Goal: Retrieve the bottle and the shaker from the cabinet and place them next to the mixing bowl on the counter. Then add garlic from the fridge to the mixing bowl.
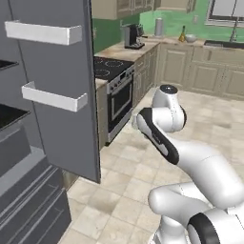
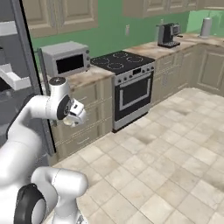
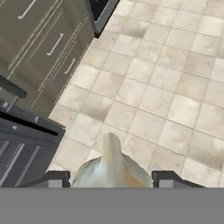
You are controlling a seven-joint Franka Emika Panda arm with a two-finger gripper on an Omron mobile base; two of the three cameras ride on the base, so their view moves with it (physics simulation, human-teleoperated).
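A pale garlic bulb (image 3: pixel 111 162) with a pointed top sits between my two dark finger tips, and my gripper (image 3: pixel 111 177) is shut on it above the tiled floor. From the right base view the gripper (image 2: pixel 73 115) hangs beside the fridge's open door edge with the garlic (image 2: pixel 68 120) under it. The dark grey fridge (image 1: pixel 52 95) stands open at the left. Far off, the yellow bottle (image 1: pixel 182 34) and the pale mixing bowl (image 1: pixel 190 38) stand side by side on the counter (image 1: pixel 143 47). The shaker is out of view.
A stove with an oven (image 1: pixel 119 90) stands just past the fridge door, a microwave (image 2: pixel 65 61) sits beside it, and a coffee machine (image 1: pixel 133 37) is further along. A tall grey cylinder (image 1: pixel 158 26) stands on the far counter. Open tiled floor (image 2: pixel 166 148) spreads to the right.
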